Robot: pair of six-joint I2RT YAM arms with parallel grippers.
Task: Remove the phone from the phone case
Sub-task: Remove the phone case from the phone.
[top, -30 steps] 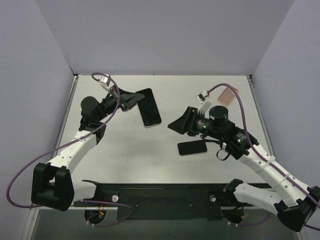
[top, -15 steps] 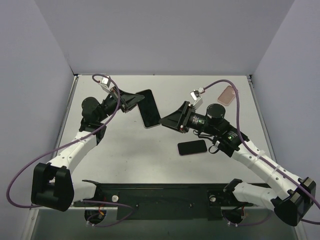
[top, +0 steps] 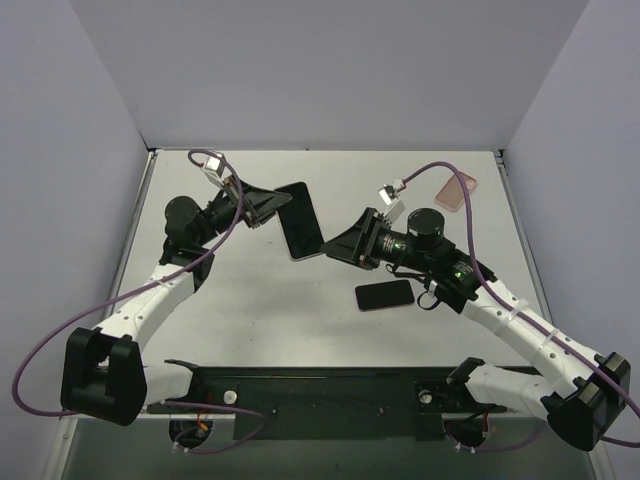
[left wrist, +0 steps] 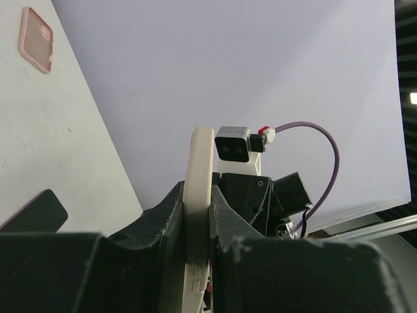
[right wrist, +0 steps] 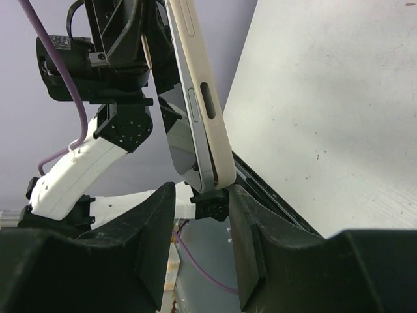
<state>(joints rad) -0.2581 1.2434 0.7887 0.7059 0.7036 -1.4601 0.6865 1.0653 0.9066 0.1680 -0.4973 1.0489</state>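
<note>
The phone has a dark glass face and sits in a cream phone case with slots cut along its side. It is held above the table, screen up, long axis running far to near. The left gripper is clamped on its left edge. The right gripper straddles the near corner, but I cannot tell whether it is gripping.

Off to the side there's a dark handset lying flat on the white table, dark face up, its long side running roughly left to right. Past the handset and off to its right, well apart from it, a pink case lies flat near the table's far right corner. Plain lavender walls stand beyond the handset and on both sides of it, boxing the table in
</note>
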